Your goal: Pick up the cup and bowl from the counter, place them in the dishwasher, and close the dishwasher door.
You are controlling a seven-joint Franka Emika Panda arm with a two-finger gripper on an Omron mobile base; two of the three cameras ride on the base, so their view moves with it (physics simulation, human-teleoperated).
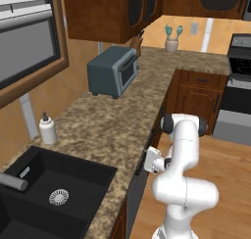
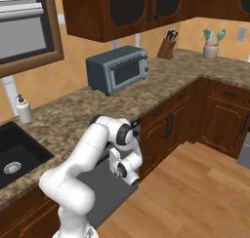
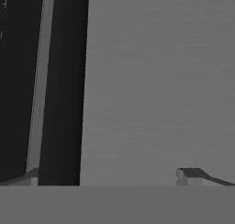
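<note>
Gripper spread wide, empty, low beside counter edge, close against grey dishwasher door. Door shut under counter. Toaster oven on counter.

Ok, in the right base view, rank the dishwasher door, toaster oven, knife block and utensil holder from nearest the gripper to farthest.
1. Dishwasher door: right at the open gripper, below the counter edge.
2. Toaster oven: on the counter, up behind the arm.
3. Knife block: further back along the counter, by the wall.
4. Utensil holder: far right corner of the counter.
</note>
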